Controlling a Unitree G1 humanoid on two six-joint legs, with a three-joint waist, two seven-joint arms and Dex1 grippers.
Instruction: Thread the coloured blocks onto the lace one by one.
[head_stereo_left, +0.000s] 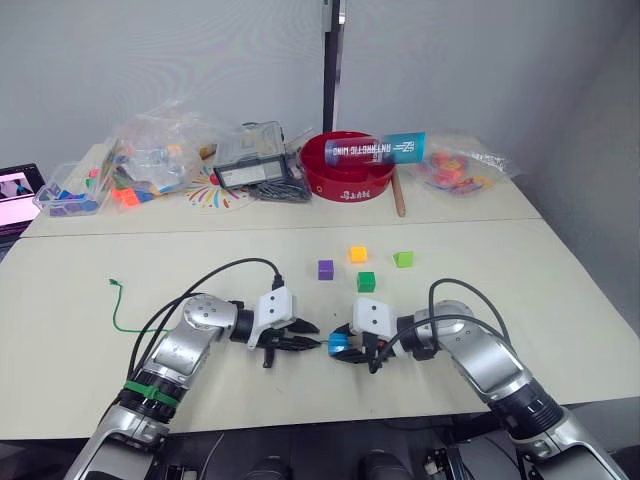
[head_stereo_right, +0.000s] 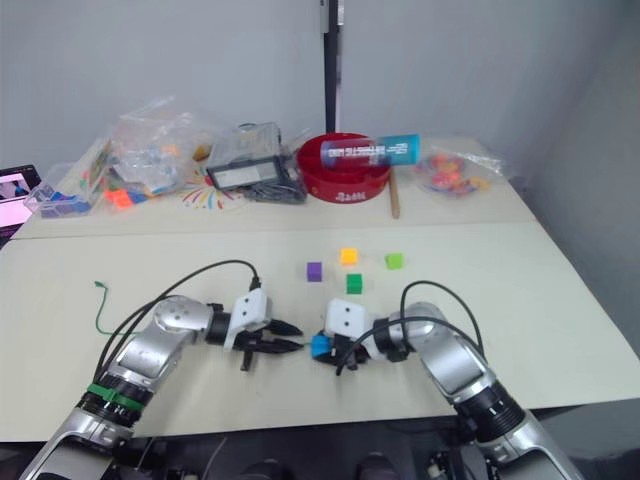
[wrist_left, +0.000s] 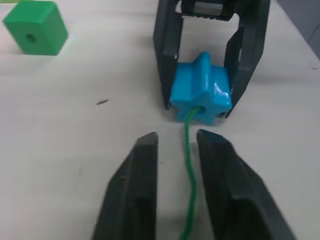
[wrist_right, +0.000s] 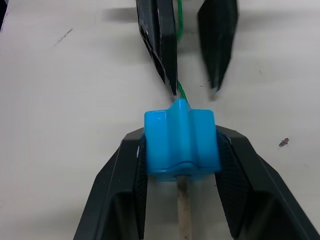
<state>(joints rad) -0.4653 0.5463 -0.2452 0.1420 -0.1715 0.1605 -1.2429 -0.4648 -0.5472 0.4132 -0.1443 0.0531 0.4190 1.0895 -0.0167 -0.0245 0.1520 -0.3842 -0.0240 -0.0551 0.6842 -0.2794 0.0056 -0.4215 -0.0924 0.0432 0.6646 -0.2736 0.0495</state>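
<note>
Right hand (wrist_right: 180, 165) pinches blue block (wrist_right: 181, 142) near desk's (head_stereo_left: 80, 270) front edge; lace (wrist_left: 189, 150) runs through it, pale tip out the far side. Left hand (wrist_left: 175, 150) spread around lace. First block on; purple (head_stereo_left: 325, 269), orange-yellow (head_stereo_left: 358, 254), light green (head_stereo_left: 403, 259), dark green (head_stereo_left: 366, 281) mid-desk, unthreaded.

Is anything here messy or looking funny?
A tube lies tipped across the red bowl at the table's back. The light green block sits tilted. The threading itself looks tidy.
</note>
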